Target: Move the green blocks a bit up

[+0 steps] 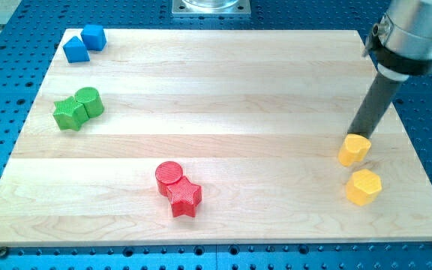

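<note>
Your tool is a bare rod with no jaws, holding nothing; my tip [356,135] sits at the view's right, touching or just behind the upper yellow block [354,149], with a yellow hexagon [364,187] just below. Watch that first move: pull away carelessly and you drag the yellow block along. The two green blocks [78,109] lie touching each other at the view's left, well apart from the tip, across the whole table [223,90]. Push them off-centre and the pair may split or swing toward the blue blocks [84,43] above; crossing low risks the red blocks [178,188].
</note>
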